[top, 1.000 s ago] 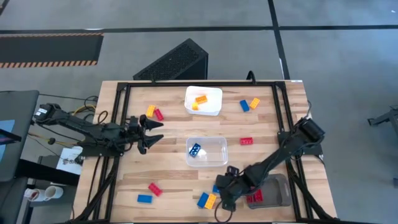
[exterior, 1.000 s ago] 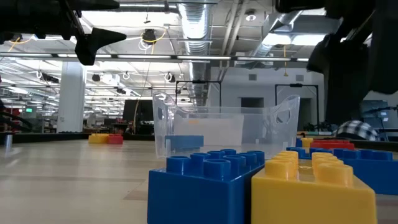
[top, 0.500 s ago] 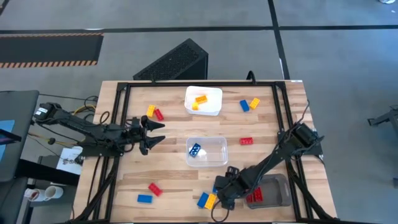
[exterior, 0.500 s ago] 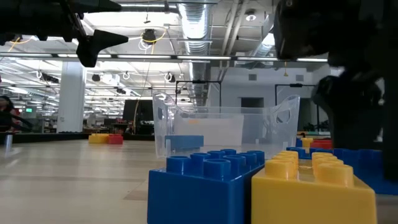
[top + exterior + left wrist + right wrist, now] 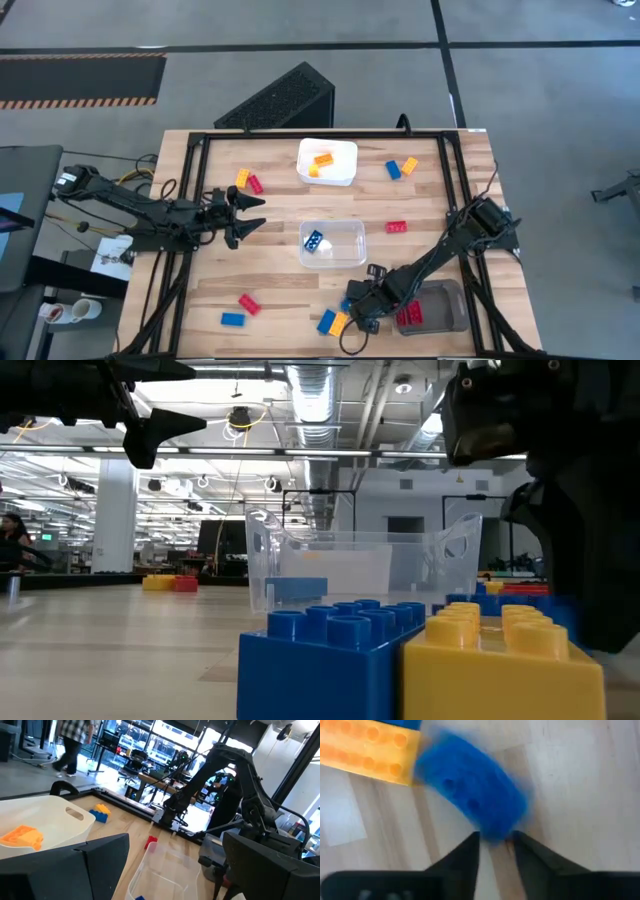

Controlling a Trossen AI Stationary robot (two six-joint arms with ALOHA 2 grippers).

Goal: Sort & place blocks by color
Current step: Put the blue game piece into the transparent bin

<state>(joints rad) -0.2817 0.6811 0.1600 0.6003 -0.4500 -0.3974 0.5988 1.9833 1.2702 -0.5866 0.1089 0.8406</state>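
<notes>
**Right claw closing in on a blue block at the near edge**

Left claw (image 5: pixel 243 212) is hanging open over the bench (image 5: pixel 270 280) left of the clear tub (image 5: pixel 334 243), idle and unchanged. Right claw (image 5: pixel 358 305) is now lower than a second ago and its fingers are narrowing from wide open. A blue block (image 5: pixel 472 792) is sitting just ahead of the fingertips (image 5: pixel 470 847), touching them, beside a yellow block (image 5: pixel 367 750). Grip looks not yet complete. Likely next is the clear tub, already holding blue.

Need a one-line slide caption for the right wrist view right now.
Right gripper closing its fingers on the near end of a blue block lying on the wooden table beside a yellow-orange block.
</notes>
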